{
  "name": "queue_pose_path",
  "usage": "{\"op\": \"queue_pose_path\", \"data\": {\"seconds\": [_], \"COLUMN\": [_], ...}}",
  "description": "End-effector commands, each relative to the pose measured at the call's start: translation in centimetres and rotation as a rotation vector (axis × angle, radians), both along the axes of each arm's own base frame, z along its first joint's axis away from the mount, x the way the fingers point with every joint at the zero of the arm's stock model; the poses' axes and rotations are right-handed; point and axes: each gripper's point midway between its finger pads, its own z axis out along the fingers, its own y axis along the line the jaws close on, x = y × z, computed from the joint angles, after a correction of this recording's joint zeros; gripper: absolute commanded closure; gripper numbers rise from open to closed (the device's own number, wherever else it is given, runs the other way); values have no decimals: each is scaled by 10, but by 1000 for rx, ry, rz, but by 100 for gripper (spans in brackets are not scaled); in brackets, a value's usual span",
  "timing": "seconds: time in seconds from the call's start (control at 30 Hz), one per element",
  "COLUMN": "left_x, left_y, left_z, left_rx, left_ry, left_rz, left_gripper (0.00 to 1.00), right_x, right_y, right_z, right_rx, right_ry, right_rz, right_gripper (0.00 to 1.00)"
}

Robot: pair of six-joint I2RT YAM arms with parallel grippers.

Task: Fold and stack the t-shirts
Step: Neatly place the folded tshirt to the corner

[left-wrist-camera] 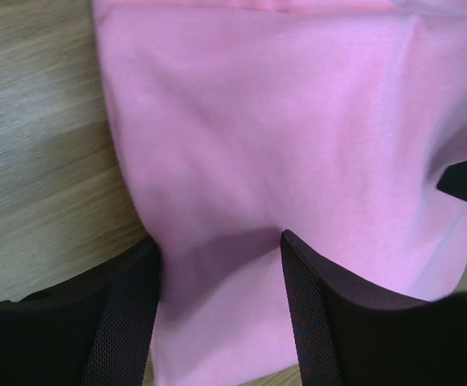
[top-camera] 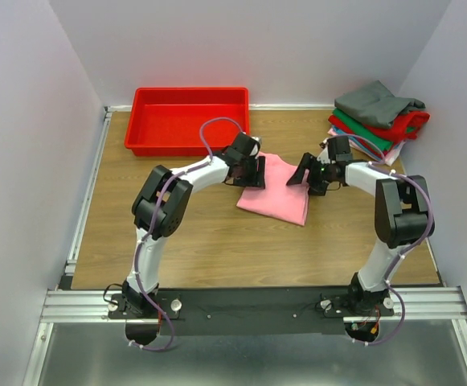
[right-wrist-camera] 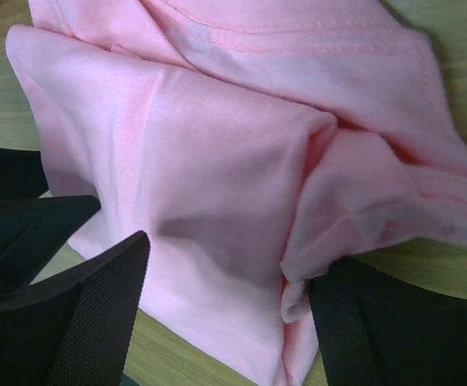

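The light pink t-shirt [top-camera: 275, 193] lies folded on the wooden table, between my two grippers. My left gripper [top-camera: 251, 171] is at its back left edge, with the jaws open and pink cloth [left-wrist-camera: 297, 121] between the fingertips [left-wrist-camera: 301, 273]. My right gripper [top-camera: 304, 174] is at its back right edge, also open, and its fingers [right-wrist-camera: 104, 305] straddle a bunched fold of the shirt [right-wrist-camera: 217, 161]. Neither is shut on the cloth. A stack of folded t-shirts [top-camera: 378, 119], grey on top with red, green and pale ones below, sits at the back right.
A red plastic tray [top-camera: 189, 96] stands at the back left, just behind the left gripper. White walls close in the table on three sides. A metal rail [top-camera: 88, 185] runs along the left edge.
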Motion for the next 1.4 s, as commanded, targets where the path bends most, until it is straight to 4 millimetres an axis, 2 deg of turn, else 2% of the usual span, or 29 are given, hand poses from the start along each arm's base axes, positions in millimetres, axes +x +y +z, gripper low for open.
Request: {"op": "queue_pose_path", "data": {"seconds": [0.0,0.07,0.17,0.63,0.67,0.77,0.8,0.83,0.9,0.93,0.97,1.0,1.03,1.07,1.1,1.13,1.17,1.2,1.23,1.27,1.3,1.37], "left_x": [-4,-6,-6,-19,-20,-21,-20,-19,-13,-11,-8,-5,-4,-1,2,2,4,5,3,2,-1,-5], "left_y": [-20,-23,-26,-49,-51,-48,-46,-39,-25,-16,-10,7,15,22,38,45,52,58,66,69,72,74], "left_z": [-5,-6,-7,-1,0,1,1,-1,2,1,10,8,10,26,25,30,46,52,54,68,69,86], "left_rx": [-43,-45,-52,-117,-119,-108,-100,-70,-29,-9,-7,18,24,12,31,37,26,33,40,28,30,12], "left_ry": [26,29,32,53,51,40,35,34,10,15,0,6,2,-27,-28,-39,-69,-82,-85,-111,-113,-143], "left_rz": [-37,-44,-43,-88,-93,-94,-92,-77,-50,-33,-18,16,31,45,78,81,90,97,101,99,97,88], "left_gripper": [34,34,34,37,37,35,32,27,21,18,14,13,11,10,10,9,9,9,9,9,9,9], "right_x": [-12,-14,-15,-20,-19,-21,-21,-20,-21,-21,-19,-17,-15,-11,-6,-2,1,-1,11,9,14,24], "right_y": [14,19,27,65,66,67,66,63,57,54,52,45,42,38,31,27,24,19,15,9,7,5], "right_z": [-22,-23,-20,-17,-17,-23,-23,-24,-24,-23,-17,-15,-11,-1,5,13,19,24,37,40,46,61], "right_rx": [-6,-5,-3,9,3,-11,-15,-29,-61,-77,-90,-129,-150,-171,-210,-236,-256,-279,-307,-337,-349,-372], "right_ry": [63,66,54,51,49,63,64,61,58,48,29,22,9,-14,-20,-42,-53,-45,-82,-71,-83,-113], "right_rz": [56,71,94,155,155,149,145,131,115,116,114,103,101,95,80,86,82,78,70,67,65,66], "right_gripper": [23,28,30,25,27,49,70,82,99,98,98,99,99,99,99,99,99,99,99,99,99,99]}}
